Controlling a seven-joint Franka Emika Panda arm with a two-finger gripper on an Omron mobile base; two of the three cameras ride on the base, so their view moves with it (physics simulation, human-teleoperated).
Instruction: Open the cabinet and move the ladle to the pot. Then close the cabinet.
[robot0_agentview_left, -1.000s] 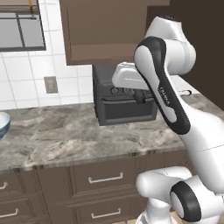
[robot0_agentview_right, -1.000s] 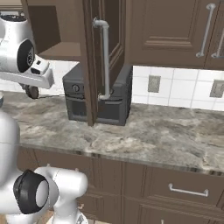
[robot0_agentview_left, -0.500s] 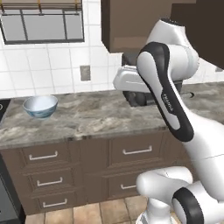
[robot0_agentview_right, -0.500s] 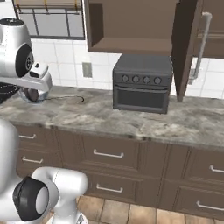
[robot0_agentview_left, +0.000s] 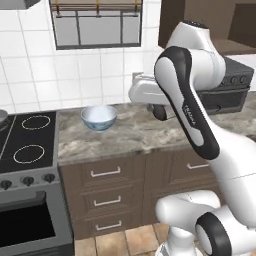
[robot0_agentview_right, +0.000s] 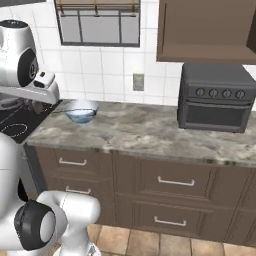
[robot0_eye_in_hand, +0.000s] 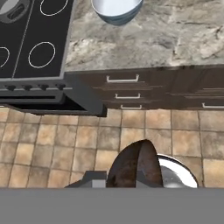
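My gripper (robot0_agentview_left: 160, 112) hangs over the counter's front edge, right of the pale bowl, pointing down. It is shut on the ladle (robot0_eye_in_hand: 133, 164), whose dark, rounded cup bulges up at the bottom of the hand view. The grey pot (robot0_eye_in_hand: 11, 8) sits on the stove's far burner, cut off at the hand view's top left corner; a sliver of the pot (robot0_agentview_left: 2, 117) also shows at the left edge of the left base view. The dark brown cabinet (robot0_agentview_right: 210, 30) hangs above the oven box, its inside showing in the left base view (robot0_agentview_left: 220, 22).
A pale blue-white bowl (robot0_agentview_left: 99, 117) stands on the marble counter (robot0_agentview_right: 150, 132) between stove and arm. The black stove (robot0_agentview_left: 25, 145) lies left, with its oven door below. The dark grey oven box (robot0_agentview_right: 217, 97) stands at the right. Brown drawers (robot0_agentview_right: 172, 180) line the counter front.
The whole scene has slid to the right as the base drove left: the stove and bowl have come in and the cabinet and oven box now lie far right. The gripper stays shut.
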